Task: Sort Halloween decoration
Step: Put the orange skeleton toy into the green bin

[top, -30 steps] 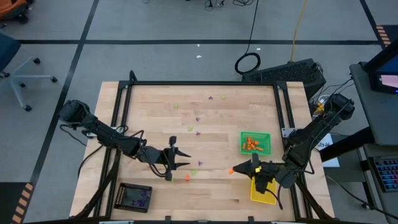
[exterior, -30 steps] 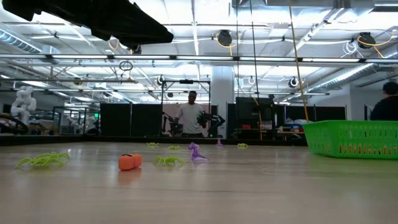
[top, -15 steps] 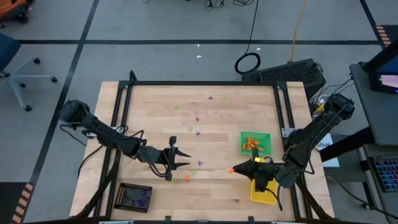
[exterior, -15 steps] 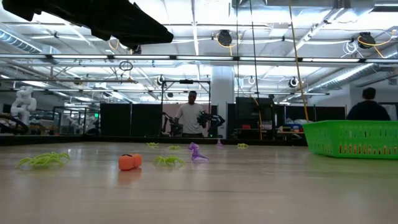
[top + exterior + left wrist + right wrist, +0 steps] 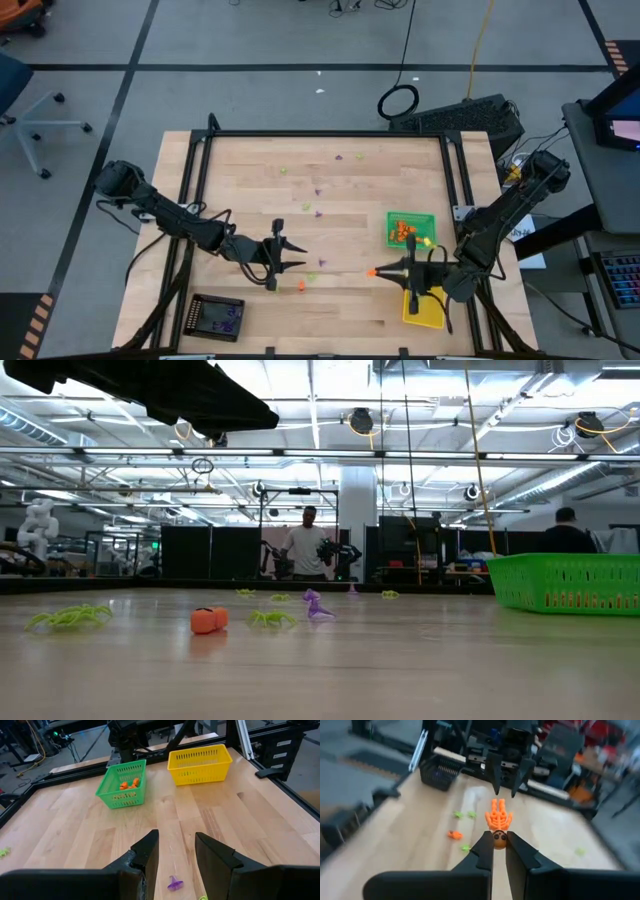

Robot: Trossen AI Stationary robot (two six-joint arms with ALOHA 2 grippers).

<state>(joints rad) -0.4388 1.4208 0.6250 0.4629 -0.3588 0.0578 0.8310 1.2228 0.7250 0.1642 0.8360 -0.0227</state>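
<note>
Small orange, purple and lime green Halloween decoration pieces lie scattered on the wooden table (image 5: 250, 190). My right gripper (image 5: 378, 270) is near the table's front right, shut on an orange skeleton-like trinket (image 5: 499, 817). My left gripper (image 5: 300, 257) stands open at the front middle, facing the right one, with nothing between its fingers (image 5: 150, 847). A purple trinket (image 5: 174, 882) lies on the wood just below it. An orange piece (image 5: 301, 286) and a green one (image 5: 310, 275) lie close by. The green tray (image 5: 411, 229) holds several orange pieces (image 5: 129, 784). My right gripper pinches the orange trinket by its round head end (image 5: 499, 840) between the two fingertips. The fingers come almost level from the table's right side. The ribbed body (image 5: 499, 815) sticks out ahead of the fingertips, lifted clear of the table.
A yellow tray (image 5: 425, 308) stands under my right arm at the front right, a black tray (image 5: 218, 316) at the front left. More purple and green pieces (image 5: 318, 192) lie toward the far edge. In the low view a person (image 5: 308, 545) stands in the room behind.
My right gripper has rolled about its own pointing line while staying in place, still shut on the orange trinket, which has turned with it.
</note>
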